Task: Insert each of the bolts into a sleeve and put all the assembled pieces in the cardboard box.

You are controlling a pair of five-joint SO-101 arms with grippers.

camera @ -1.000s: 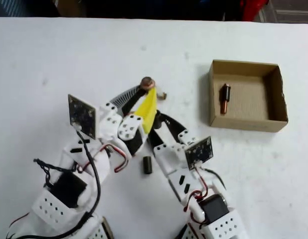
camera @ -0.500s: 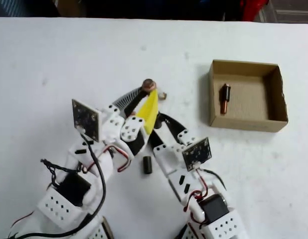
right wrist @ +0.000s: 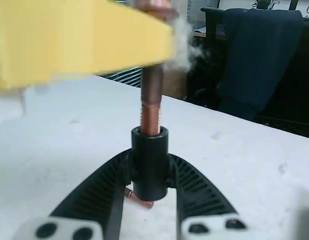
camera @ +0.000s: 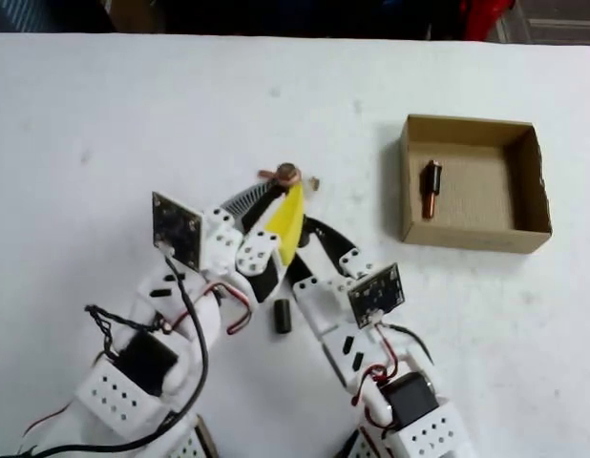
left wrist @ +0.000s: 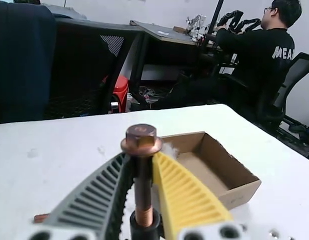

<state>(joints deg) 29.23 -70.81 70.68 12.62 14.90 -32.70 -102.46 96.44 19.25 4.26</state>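
One finished piece (camera: 431, 189) lies in the box (camera: 472, 234), my left tool (left wrist: 140, 159) clamps a bolt (left wrist: 141, 142) whose threaded tip sits in the sleeve (right wrist: 150, 145) gripped by my right tool (right wrist: 149, 167), and a spare sleeve (camera: 283, 316) and seemingly another bolt (right wrist: 139, 198) wait on the surface (camera: 133, 95).

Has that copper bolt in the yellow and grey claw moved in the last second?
Yes. The bolt has shifted slightly toward the loose sleeve, nearer the camera's side of the scene.

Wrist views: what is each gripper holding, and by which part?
Left gripper: bolt, by its shank under the head. Right gripper: sleeve, by its sides.
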